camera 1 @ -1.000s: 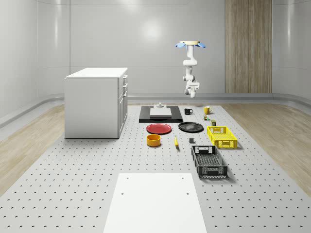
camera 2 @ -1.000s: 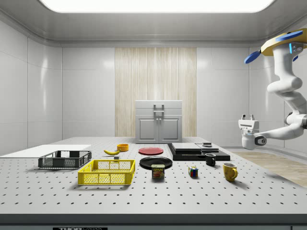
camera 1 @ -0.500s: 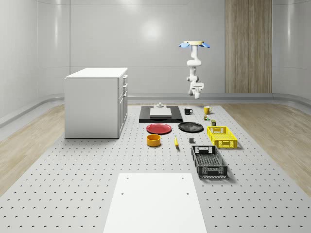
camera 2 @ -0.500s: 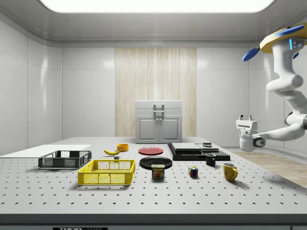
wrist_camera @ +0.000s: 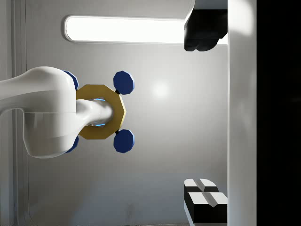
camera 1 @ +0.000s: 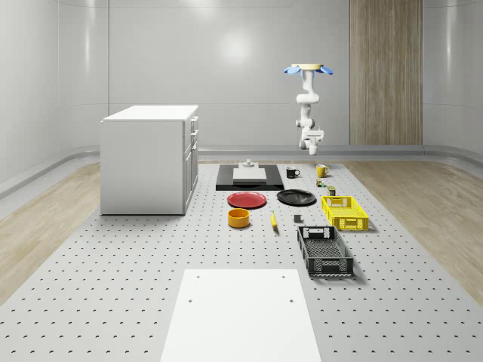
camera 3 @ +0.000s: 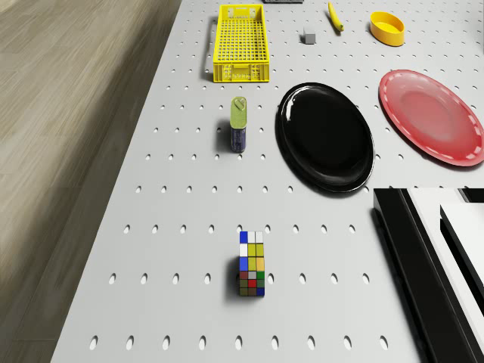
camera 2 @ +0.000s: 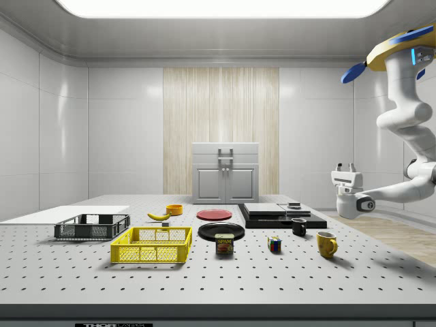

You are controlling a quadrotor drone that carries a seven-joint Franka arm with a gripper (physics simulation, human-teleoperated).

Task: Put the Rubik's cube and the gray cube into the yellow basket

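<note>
Rubik's cube unmoved; drone has shifted rightward overhead.

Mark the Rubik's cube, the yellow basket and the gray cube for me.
Rubik's cube (camera 3: 252, 265): drone view, on its near side face.
Yellow basket (camera 3: 242, 72): drone view, on its near end wall.
Gray cube (camera 3: 309, 35): drone view, on its top face.

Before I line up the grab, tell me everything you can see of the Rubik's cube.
The multicoloured Rubik's cube sits flat on the perforated grey table, faces scrambled in blue, yellow, white, red and green tiles. Nothing touches it. It stands between the Spam can and the yellow mug in the side view, outside the yellow mesh basket.
</note>
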